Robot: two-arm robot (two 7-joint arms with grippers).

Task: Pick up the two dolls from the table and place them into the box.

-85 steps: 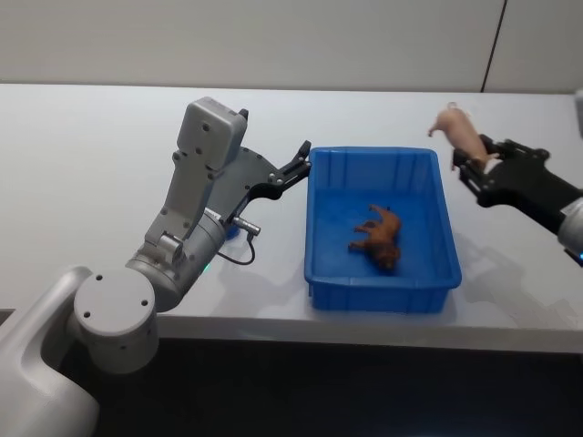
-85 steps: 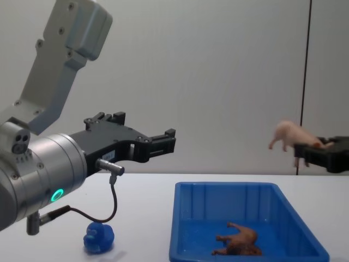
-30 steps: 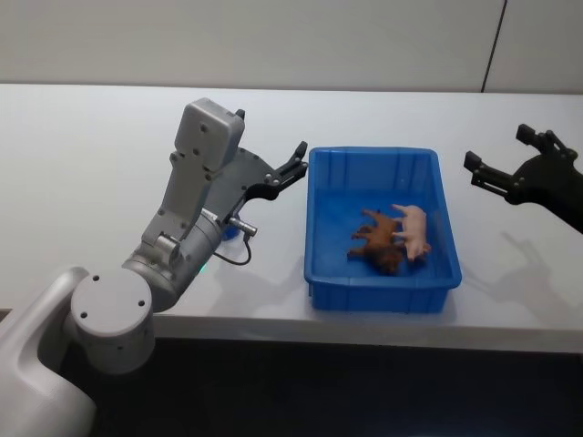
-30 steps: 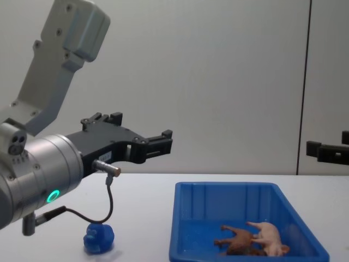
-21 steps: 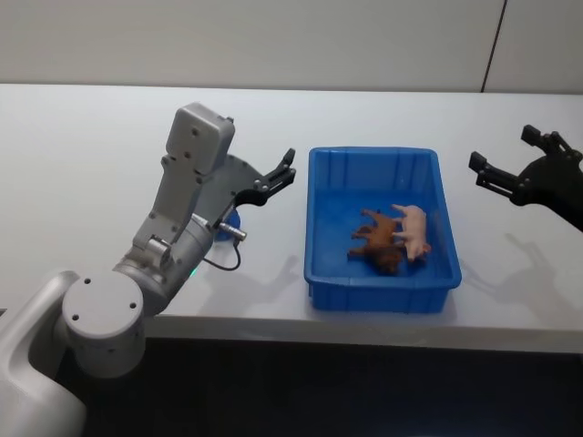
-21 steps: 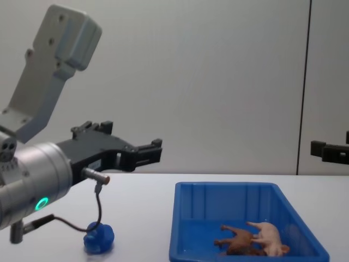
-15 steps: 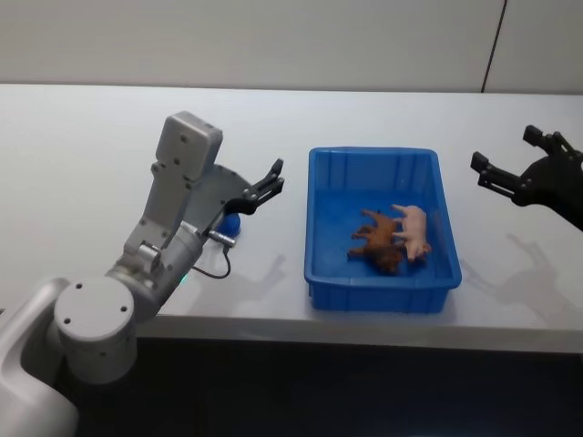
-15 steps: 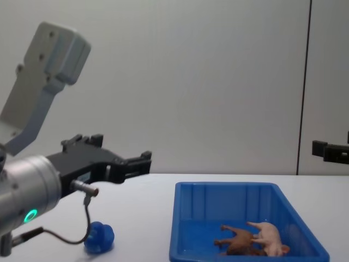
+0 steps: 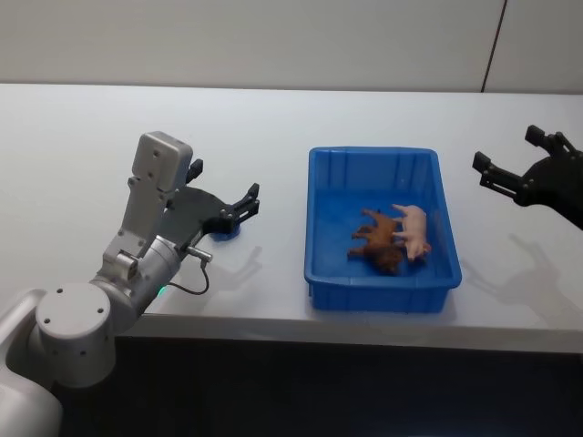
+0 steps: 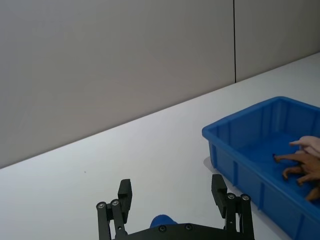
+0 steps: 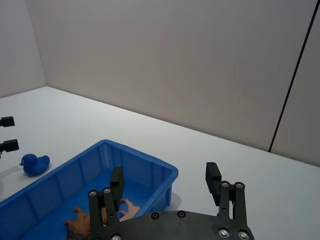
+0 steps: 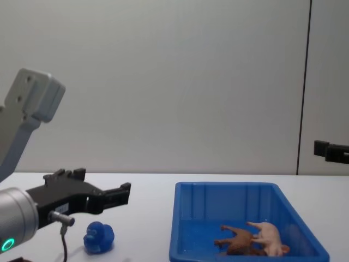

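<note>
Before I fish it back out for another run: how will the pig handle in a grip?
The pig probably stays stiff: it looks like moulded plastic, its legs stuck out though it lies on its side. Likely light, being far smaller than the bin. It lies against the brown doll, so a grip may nudge both.

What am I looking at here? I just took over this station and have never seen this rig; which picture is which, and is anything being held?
It is a two-armed robot at a white table. The head view looks down from above, the chest view looks across the table, and each wrist view looks past that arm's own fingers. The left gripper hangs open above a small blue toy duck. The right gripper is open too, right of the blue bin. Neither holds anything. Both dolls lie inside the bin: the brown animal and the pink pig, side by side.
</note>
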